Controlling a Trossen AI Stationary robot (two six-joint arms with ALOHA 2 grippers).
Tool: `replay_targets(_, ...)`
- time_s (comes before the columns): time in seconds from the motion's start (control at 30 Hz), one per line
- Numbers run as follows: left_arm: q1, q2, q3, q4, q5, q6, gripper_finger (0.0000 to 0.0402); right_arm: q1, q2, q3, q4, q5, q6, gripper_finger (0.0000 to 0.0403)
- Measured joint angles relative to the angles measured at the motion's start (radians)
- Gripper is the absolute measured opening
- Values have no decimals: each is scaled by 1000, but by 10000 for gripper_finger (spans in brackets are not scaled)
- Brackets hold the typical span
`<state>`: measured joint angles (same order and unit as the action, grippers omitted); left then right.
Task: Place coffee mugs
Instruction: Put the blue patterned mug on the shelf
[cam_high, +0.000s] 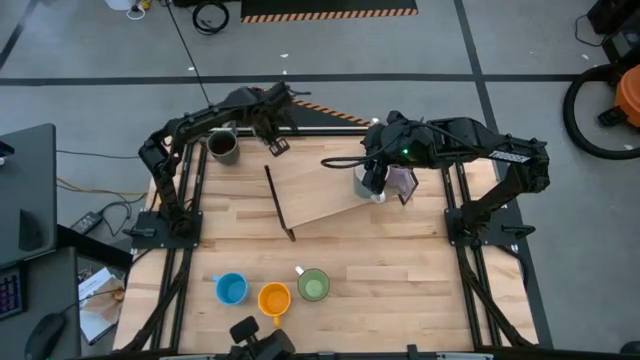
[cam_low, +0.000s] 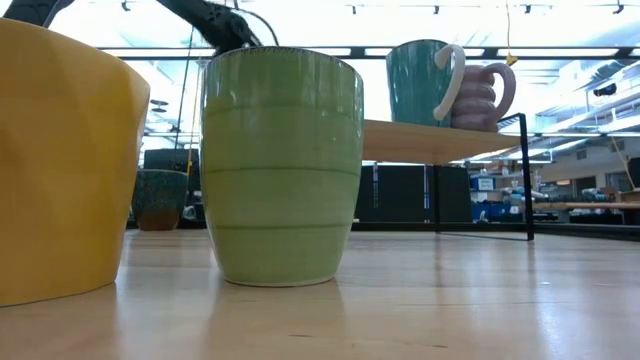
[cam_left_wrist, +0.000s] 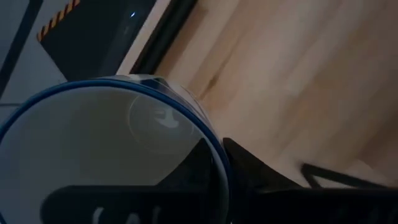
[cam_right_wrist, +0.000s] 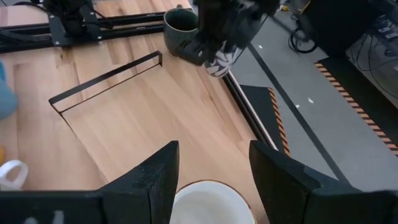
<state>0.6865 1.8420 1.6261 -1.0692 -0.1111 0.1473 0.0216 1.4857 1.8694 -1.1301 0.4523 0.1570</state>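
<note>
High view: left gripper (cam_high: 277, 146), jaws clamped on a patterned mug (cam_high: 272, 127) hardly made out, is seen at the raised shelf's (cam_high: 320, 195) 11 o'clock edge; the dark mug (cam_high: 222, 147) sits at its 9 o'clock.

Right wrist view: right gripper (cam_right_wrist: 214, 163), jaws apart, straddles a white-lined teal mug (cam_right_wrist: 208, 202), cut off below.

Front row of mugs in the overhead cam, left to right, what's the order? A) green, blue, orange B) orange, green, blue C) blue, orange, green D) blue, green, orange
C: in the high view the blue mug stands leftmost, the orange mug sits in the middle, and the green mug is on the right, all near the table's front edge.
</note>
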Motion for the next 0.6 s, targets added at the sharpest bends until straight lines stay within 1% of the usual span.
replay_targets(0.1, -17, 0, 102, -81, 58, 24, 30, 0, 0, 0, -1, 0, 5, 201)
replay_targets(0.3, -96, 0, 305, -239, 79, 95, 30, 0, 0, 0, -22, 0, 21, 201)
replay_targets(0.4, -149, 0, 397, -308, 138, 131, 31, 0, 0, 0, -23, 0, 24, 201)
replay_targets(0.5, -213, 0, 468, -354, 203, 128, 31, 4, 0, 0, -24, -1, 24, 201)
replay_targets(0.6, -289, -3, 498, -372, 232, 111, 31, 4, 0, 0, -24, -8, 24, 201)
